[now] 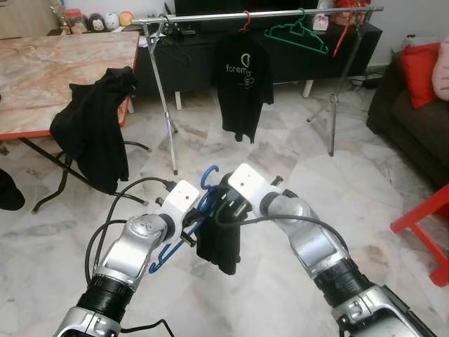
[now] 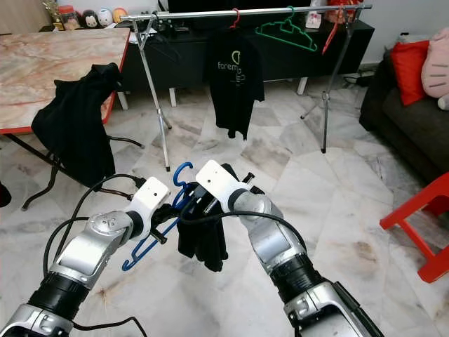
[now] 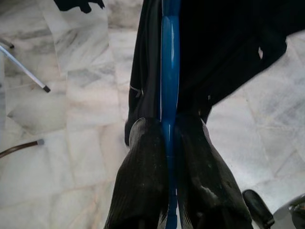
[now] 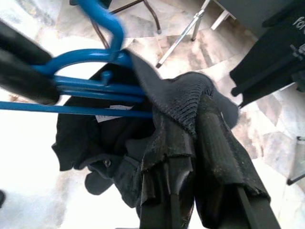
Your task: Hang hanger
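Though half-draped, slim blue hanger [image 1: 184,223]

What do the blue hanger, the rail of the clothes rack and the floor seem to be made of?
Blue hanger: probably plastic, since it is smooth, evenly coloured and glossy, with a moulded look; coated metal is possible. The left gripper is shut on it.
Rack rail: metal, a thin silver tube with a bright sheen.
Floor: polished marble or marble-look tile, with grey veins, joint lines and soft reflections.
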